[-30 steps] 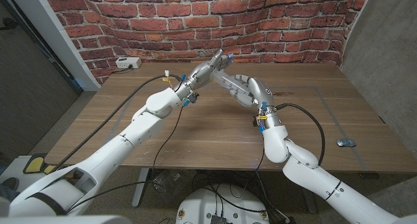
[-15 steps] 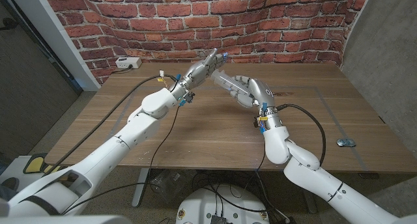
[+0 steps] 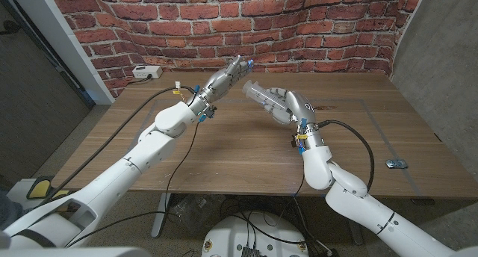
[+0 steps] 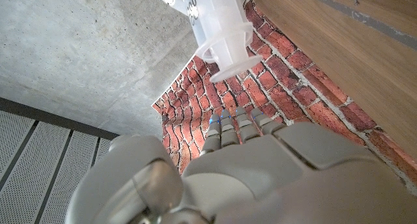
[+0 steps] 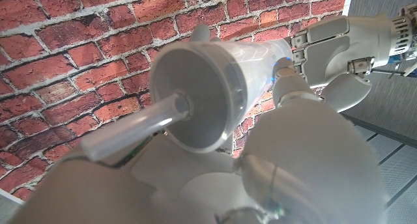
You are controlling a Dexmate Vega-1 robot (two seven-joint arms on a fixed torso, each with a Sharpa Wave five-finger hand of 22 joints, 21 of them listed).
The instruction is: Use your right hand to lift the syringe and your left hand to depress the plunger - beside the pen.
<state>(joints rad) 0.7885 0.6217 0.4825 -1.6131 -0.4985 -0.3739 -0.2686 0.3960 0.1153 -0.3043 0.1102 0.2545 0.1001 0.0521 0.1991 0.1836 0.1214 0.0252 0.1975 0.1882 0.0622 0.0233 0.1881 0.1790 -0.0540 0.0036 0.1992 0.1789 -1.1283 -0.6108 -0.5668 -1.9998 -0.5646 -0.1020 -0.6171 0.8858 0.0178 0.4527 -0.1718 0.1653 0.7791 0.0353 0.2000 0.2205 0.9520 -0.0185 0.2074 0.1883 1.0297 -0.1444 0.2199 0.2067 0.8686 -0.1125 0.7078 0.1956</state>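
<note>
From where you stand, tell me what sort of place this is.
Probably a lab or workshop corner set up for robot trials: a wooden table against a bare brick wall, a concrete wall to one side, and a power strip on the table's far edge.

Syringe [image 3: 258,93] above table [image 3: 224,149] middle, left robot hand [image 3: 224,78] just beside.

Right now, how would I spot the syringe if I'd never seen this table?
Look over the far middle of the wooden table, in front of the brick wall, where two white arms meet. The right hand holds the syringe up in the air, plunger end toward the left hand. It is the only clear plastic tube among silver-grey fingers.
</note>
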